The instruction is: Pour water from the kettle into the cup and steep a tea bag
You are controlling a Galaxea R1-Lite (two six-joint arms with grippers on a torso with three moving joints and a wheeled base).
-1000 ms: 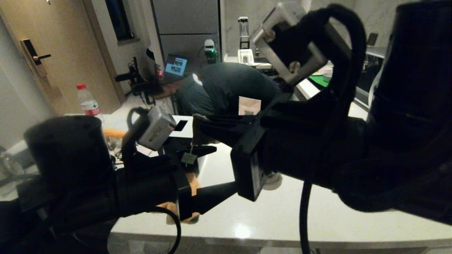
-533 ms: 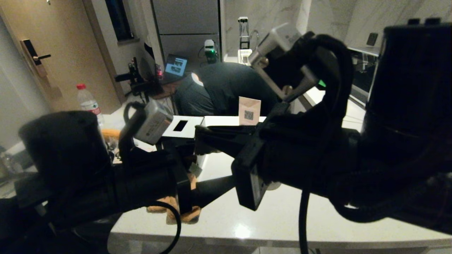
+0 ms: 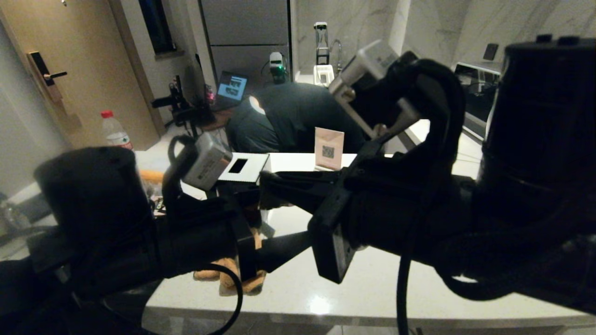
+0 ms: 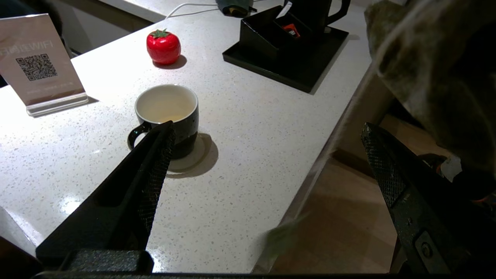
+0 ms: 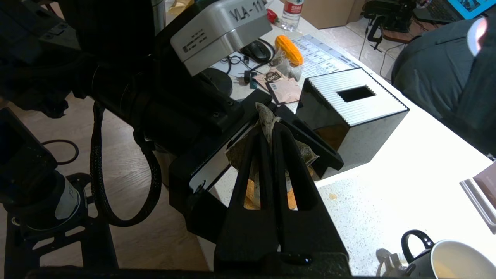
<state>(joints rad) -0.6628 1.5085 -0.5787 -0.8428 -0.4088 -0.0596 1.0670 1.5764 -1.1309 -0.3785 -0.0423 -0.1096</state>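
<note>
Cup (image 4: 166, 114): black mug with white inside, standing upright on the pale speckled desk (image 4: 240, 128), its small ear handle turned to the left in the left wrist view; a shallow pool of pale yellowish water (image 4: 170, 116) lies in the bottom

Kettle (image 4: 310, 11): matte black, only its lower body and part of the loop handle in the left wrist view, standing on a black tray (image 4: 294, 66) well apart from the cup, beside a black compartmented box (image 4: 267, 33)

Tea bag (image 5: 267, 120): grey-green paper, pinched at its upper edge between the fingers of the right gripper (image 5: 269, 133), which are clenched tight on it; the rest of the bag hangs below and behind the fingers, off the desk's near edge and apart from the cup

Left gripper (image 4: 267, 155): fingers spread wide and released, holding nothing, one on either side of the hanging tea bag in the right wrist view; the cup shows just past one fingertip in the left wrist view

Other items: red tomato-shaped object (image 4: 163, 46) behind the cup in the left wrist view; card with a QR code in a clear stand (image 4: 38, 69) near the cup; black box with a white ribbed top and a slot (image 5: 352, 104); water bottle with a red cap (image 3: 115, 132); person in a dark top bent over behind the desk (image 3: 298, 116)
</note>
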